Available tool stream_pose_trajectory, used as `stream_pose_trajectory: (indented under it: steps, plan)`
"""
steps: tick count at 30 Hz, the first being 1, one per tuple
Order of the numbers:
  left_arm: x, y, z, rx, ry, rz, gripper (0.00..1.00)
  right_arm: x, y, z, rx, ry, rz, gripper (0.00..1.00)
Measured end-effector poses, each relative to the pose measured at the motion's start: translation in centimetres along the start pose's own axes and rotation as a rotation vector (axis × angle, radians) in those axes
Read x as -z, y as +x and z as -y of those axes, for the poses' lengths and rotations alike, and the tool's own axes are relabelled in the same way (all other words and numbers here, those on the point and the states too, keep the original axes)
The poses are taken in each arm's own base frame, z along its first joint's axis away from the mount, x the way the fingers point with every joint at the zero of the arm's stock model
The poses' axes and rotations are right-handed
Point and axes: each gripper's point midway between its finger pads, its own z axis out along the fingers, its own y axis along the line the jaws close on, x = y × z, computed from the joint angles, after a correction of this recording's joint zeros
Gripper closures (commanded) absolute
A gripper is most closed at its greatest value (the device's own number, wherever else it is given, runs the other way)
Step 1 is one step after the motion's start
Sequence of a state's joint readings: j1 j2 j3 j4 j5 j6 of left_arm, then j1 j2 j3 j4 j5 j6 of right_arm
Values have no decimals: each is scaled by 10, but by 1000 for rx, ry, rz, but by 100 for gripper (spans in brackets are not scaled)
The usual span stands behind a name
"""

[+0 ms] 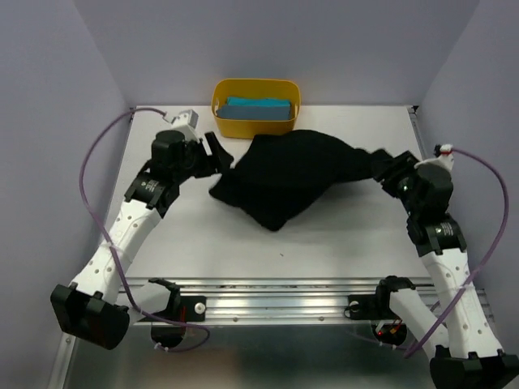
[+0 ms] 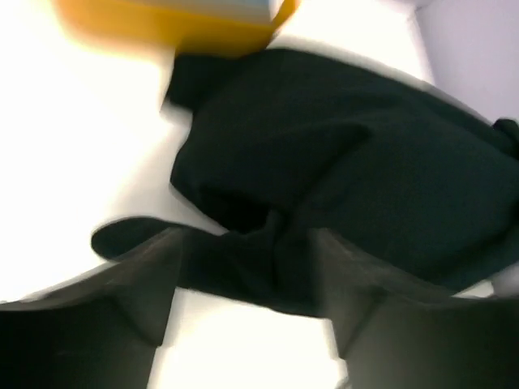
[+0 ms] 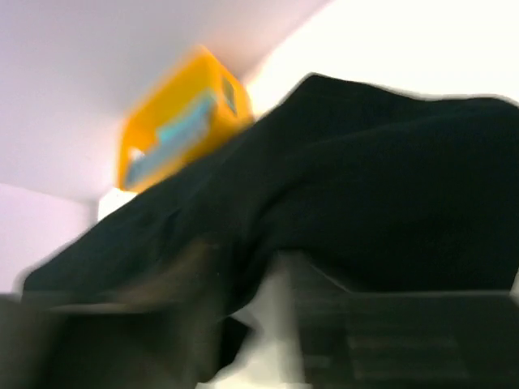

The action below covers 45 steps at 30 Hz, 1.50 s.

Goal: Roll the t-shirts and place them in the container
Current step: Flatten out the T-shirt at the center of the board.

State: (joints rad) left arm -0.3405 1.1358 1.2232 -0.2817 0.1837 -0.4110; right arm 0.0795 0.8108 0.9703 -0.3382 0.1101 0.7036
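Lilac walls (image 1: 49, 73) box in a white table (image 1: 324, 243), arms bolted at the near edge. Far left, the left gripper (image 1: 217, 156) is raised at the left edge of the black t-shirt (image 1: 292, 178). From its wrist cam the fingers (image 2: 134, 308) stand well apart w/ a ridge of cloth lying btwn them, not squeezed. Prob. placed there to get a bite on that edge, so the cloth can be drawn flat before any rolling.

At the back, a bit left of centre, the yellow tub (image 1: 220, 113) holds the teal t-shirt (image 1: 258, 108), folded neat. I'd guess it's parked there so one garment gets worked at a time.

Centre table: the black one is spread out in the air, widest in the middle, near corner sagging toward the arms, back edge just beside the tub. No roll started; looks like the spreading step, early on.

To the right the cloth narrows into a tail running straight to the right gripper (image 1: 388, 168), raised near the table's right side. That drawn-out shape doesn't settle the grip & the wrist cam there is blurred, so can't tell if it's clamped or apart. Soft cloth like this will likely slip or bunch unless both ends pull evenly.
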Motion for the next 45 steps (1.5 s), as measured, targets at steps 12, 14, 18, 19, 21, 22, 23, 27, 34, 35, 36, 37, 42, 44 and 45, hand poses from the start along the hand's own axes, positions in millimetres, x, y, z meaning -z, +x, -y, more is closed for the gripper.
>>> stream_pose_trajectory:
  steps: [12, 14, 18, 19, 21, 22, 23, 27, 34, 35, 36, 37, 42, 44, 45]
  plan:
    - [-24, 150, -93, 114, -296, -391, 15, 27, 141, 138, 4, 401, -363, 9]
    - [-25, 145, -91, 113, -291, -371, 16, 22, 136, 136, 17, 412, -354, 9]
    - [-23, 156, -91, 123, -303, -381, 15, 13, 134, 137, 43, 432, -361, 12]
    - [-22, 164, -90, 124, -303, -394, 14, 11, 137, 140, 50, 444, -377, 13]
    - [-17, 195, -86, 133, -301, -458, 14, 5, 145, 146, 57, 467, -405, 13]
    - [-15, 209, -84, 140, -298, -486, 14, 2, 150, 150, 59, 480, -422, 13]
    - [-11, 224, -81, 142, -294, -521, 14, 0, 153, 153, 61, 492, -435, 13]
    - [-6, 263, -65, 150, -271, -626, 48, -10, 172, 172, 54, 558, -506, 14]
    - [-20, 276, -71, 148, -324, -664, 100, -28, 168, 209, -126, 593, -510, 20]
    - [-25, 272, -73, 141, -333, -660, 100, -26, 170, 221, -164, 614, -512, 21]
    - [-31, 264, -73, 128, -339, -644, 100, -24, 175, 230, -191, 631, -521, 22]
    - [-35, 257, -73, 124, -340, -628, 100, -23, 176, 233, -200, 639, -526, 24]
    - [-56, 197, -96, 146, -389, -484, 100, -31, 186, 235, -224, 600, -536, 40]
    - [-62, 178, -111, 164, -420, -441, 100, -35, 188, 233, -225, 574, -532, 53]
    - [-67, 167, -120, 172, -440, -418, 100, -38, 190, 231, -216, 550, -525, 61]
